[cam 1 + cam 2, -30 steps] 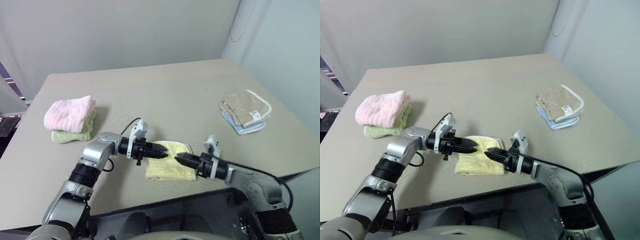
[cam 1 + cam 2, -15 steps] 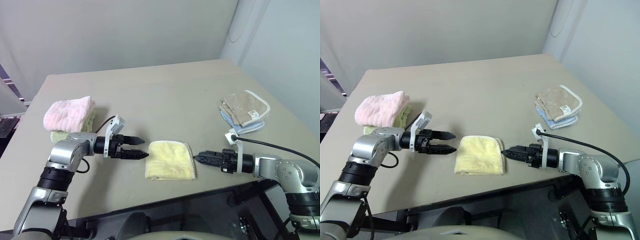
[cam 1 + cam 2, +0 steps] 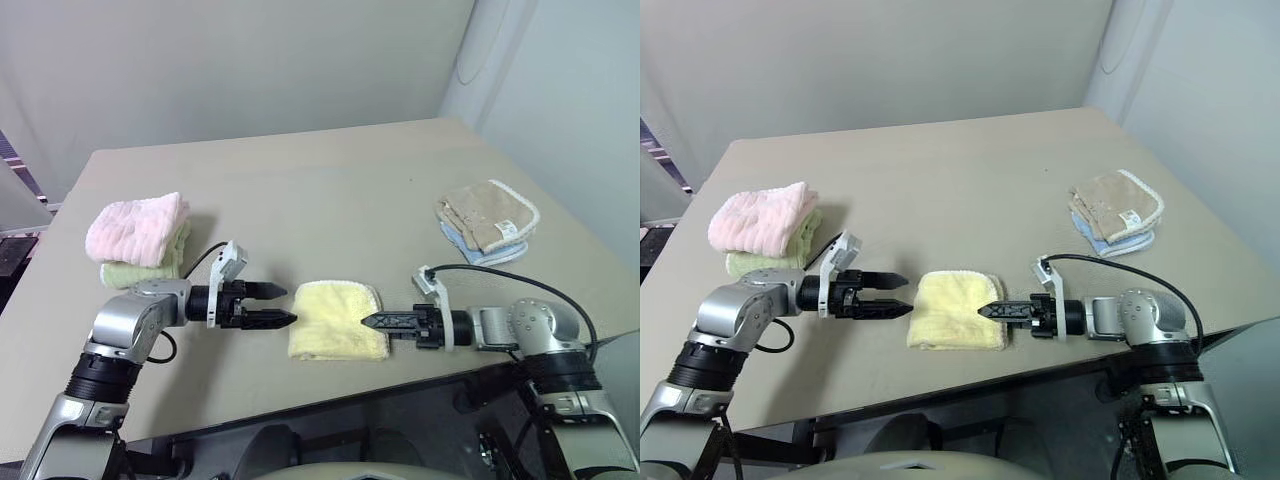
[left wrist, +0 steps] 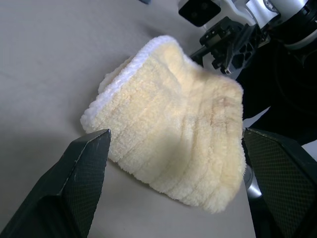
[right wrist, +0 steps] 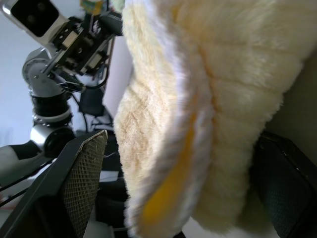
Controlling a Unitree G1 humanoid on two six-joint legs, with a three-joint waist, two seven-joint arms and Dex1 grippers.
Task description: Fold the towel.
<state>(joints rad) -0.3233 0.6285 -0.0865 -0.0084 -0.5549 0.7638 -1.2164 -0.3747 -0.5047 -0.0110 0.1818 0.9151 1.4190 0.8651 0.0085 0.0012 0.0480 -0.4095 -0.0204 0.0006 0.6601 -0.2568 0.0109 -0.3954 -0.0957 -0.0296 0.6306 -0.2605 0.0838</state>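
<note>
Now the pale yellow towel [image 3: 338,320] is lying near the front edge of the tan table [image 3: 330,190], already doubled into a compact, roughly square packet with its whitish trim showing along the far and right edges. Both arms are reaching in level from either side. The left gripper [image 3: 278,305] is hanging just off the towel's left edge, fingers spread wide and holding nothing, no clear gap of table between the nearer tip and cloth. The right gripper [image 3: 371,321] is pointing in at the right edge, its tips right at the towel, possibly over it. In its wrist view the layered, folded edge is sitting between two widely spread fingers [image 5: 74,183], so it is not pinching anything, though whether it is brushing the pile I cannot tell.

Over at the far left, a pink towel [image 3: 138,227] is resting on a green one [image 3: 140,270]; at the far right, a beige towel [image 3: 490,215] is lying on a pale blue one [image 3: 480,255], all folded.

Judging from this, the folding looks essentially finished: layers stacked, edges fairly square. At most a final tidy, or one more fold, seems left.
</note>
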